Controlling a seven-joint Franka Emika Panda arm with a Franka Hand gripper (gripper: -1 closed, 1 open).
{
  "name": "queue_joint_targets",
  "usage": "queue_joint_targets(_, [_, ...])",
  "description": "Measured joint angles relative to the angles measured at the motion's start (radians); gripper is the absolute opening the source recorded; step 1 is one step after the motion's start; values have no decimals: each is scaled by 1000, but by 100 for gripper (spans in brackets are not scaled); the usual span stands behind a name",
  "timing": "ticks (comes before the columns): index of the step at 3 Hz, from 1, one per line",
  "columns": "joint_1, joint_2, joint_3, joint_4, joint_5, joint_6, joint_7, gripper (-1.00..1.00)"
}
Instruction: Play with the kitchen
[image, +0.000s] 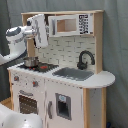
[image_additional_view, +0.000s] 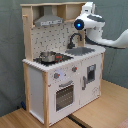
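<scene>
The kitchen (image: 65, 95) is a white and light-wood toy unit, seen in both exterior views. It has a microwave shelf (image: 70, 25), a black faucet (image: 85, 60), a grey sink (image: 75, 74), a hob and an oven door (image: 27, 102). My gripper (image: 39, 31) is raised in front of the upper left part, beside the microwave shelf and above the hob. In the second exterior view the gripper (image_additional_view: 88, 8) is up at the top right of the kitchen (image_additional_view: 60, 75), above the faucet (image_additional_view: 75, 39). It holds nothing that I can see.
A small metal pot (image: 30, 62) stands on the hob, also visible as the pot (image_additional_view: 47, 56) below the range hood (image_additional_view: 50, 21). The unit stands on a wooden floor (image_additional_view: 100, 115) with a grey curtain behind it. My arm (image_additional_view: 112, 40) reaches in from the second exterior view's right.
</scene>
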Motion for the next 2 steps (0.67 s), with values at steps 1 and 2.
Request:
queue_joint_targets(1, [72,-1,-57,-59,-9,0,-19,-100])
queue_joint_targets(2, [135,-4,-110,-118,-29,0,-25,-100])
